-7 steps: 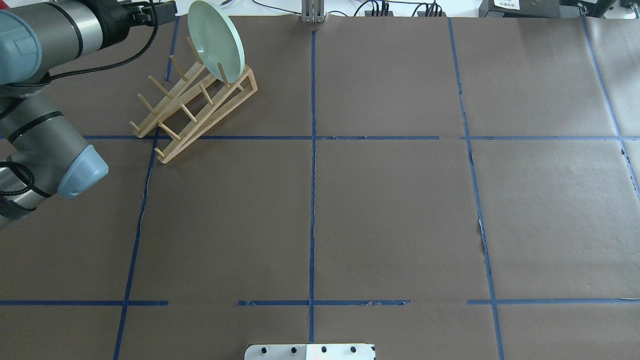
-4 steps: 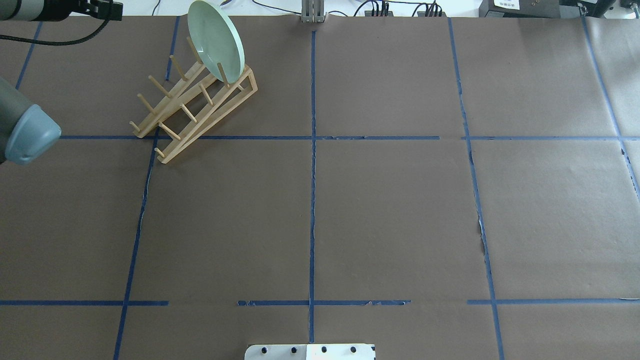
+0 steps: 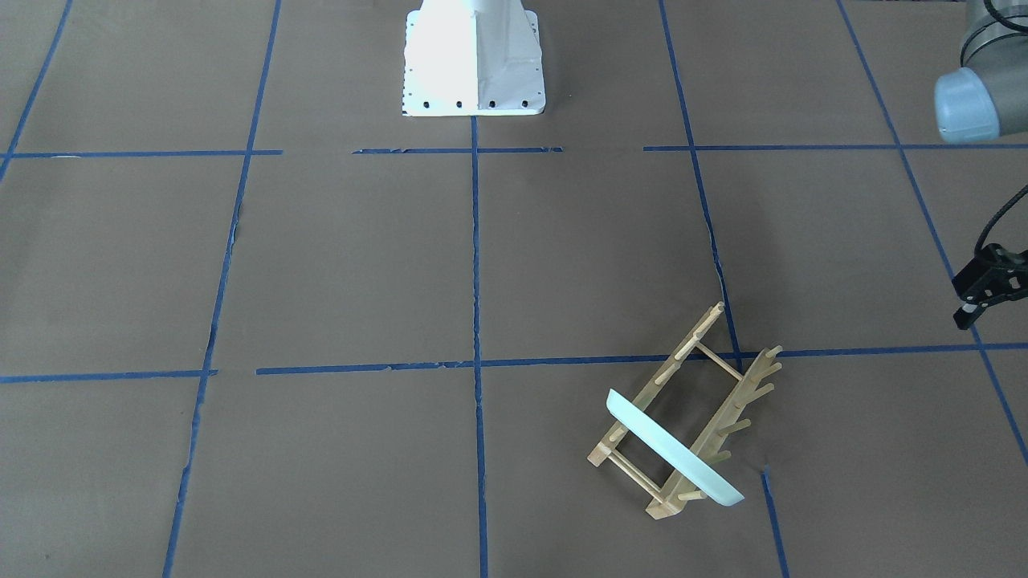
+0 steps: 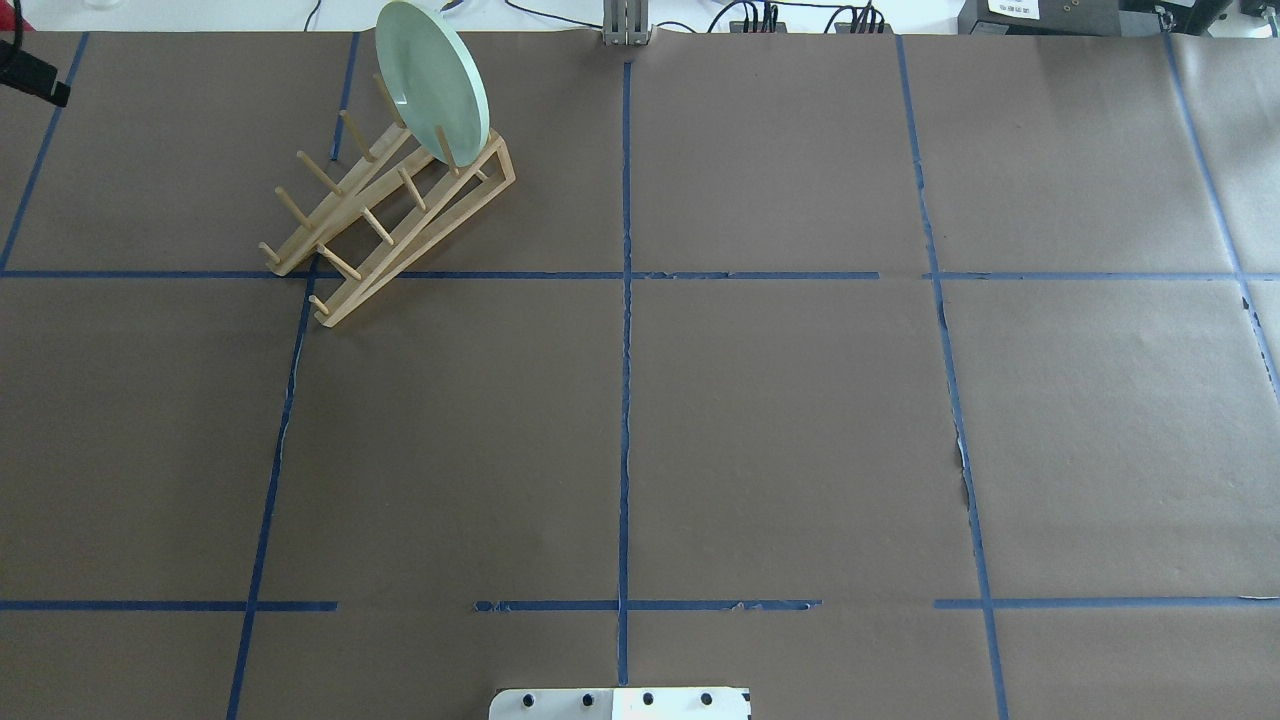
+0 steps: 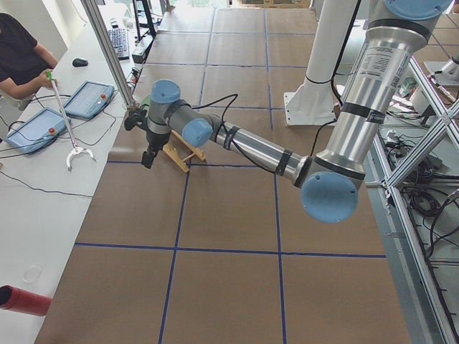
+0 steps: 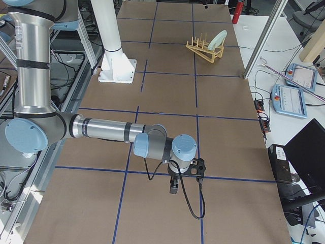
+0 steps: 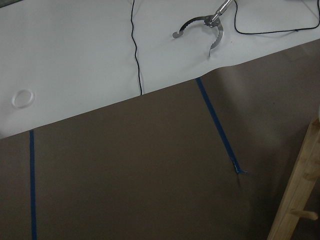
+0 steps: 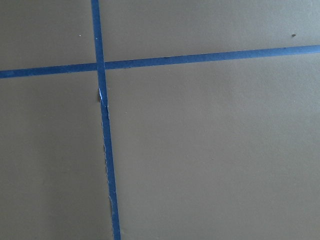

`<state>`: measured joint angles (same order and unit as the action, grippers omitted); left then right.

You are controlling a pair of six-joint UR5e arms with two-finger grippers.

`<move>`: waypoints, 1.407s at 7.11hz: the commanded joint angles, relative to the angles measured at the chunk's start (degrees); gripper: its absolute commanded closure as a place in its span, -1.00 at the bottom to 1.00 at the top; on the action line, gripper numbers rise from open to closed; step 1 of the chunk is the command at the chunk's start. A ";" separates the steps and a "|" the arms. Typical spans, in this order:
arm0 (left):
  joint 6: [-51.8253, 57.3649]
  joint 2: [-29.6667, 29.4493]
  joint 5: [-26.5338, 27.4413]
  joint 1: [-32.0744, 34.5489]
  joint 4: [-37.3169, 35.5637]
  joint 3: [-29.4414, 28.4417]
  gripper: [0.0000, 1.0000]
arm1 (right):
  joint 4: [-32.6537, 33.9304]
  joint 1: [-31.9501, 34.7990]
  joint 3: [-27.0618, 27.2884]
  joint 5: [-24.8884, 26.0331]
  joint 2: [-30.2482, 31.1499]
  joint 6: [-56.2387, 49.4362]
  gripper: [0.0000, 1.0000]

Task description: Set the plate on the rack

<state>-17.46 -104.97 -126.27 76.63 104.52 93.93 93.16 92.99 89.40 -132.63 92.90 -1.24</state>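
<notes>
The pale mint-green plate [image 4: 432, 80] stands on edge between the pegs at the far end of the light-wood rack [image 4: 390, 215], leaning slightly. It also shows in the front-facing view [image 3: 675, 449] on the rack [image 3: 715, 377]. My left gripper [image 3: 964, 301] is well clear of the rack, at the table's left edge, open and empty; only its tip [image 4: 35, 78] shows in the overhead view. My right gripper [image 6: 172, 185] shows only in the exterior right view, low over the paper far from the rack; it is open.
Brown paper with blue tape lines [image 4: 625, 300] covers the table. The robot's white base [image 3: 474, 56] stands at the near edge. A metal grabber tool [image 7: 202, 27] lies on the white side table beyond the far edge. Operators' tablets [image 5: 90, 97] are there too.
My left arm has drawn back from the plate to the left and almost out of the overhead view. The plate and rack have stayed in place.
</notes>
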 commanded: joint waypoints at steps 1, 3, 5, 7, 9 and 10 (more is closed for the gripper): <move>18.50 5.47 -3.72 6.40 -4.82 -7.48 -1.00 | 0.00 0.00 0.07 0.00 0.00 0.01 -1.00; 23.52 10.10 -3.99 9.92 -10.29 -11.05 -1.00 | 0.00 0.00 0.07 0.00 0.00 0.01 -1.00; 23.44 17.31 -7.84 11.79 -10.57 -4.94 -1.00 | 0.00 0.00 0.07 0.00 0.00 0.01 -1.00; 23.35 18.49 -7.77 11.87 -17.65 1.84 -1.00 | 0.00 0.00 0.07 0.00 0.00 0.01 -1.00; 23.44 17.70 -7.59 11.96 -17.77 2.31 -1.00 | 0.00 0.00 0.07 0.00 0.00 0.01 -1.00; 23.44 17.52 -7.51 14.14 -17.86 2.22 -1.00 | 0.00 0.00 0.07 0.00 0.00 0.01 -1.00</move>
<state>5.97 -87.09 -133.85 89.08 86.92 96.05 93.16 92.99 89.47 -132.63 92.90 -1.23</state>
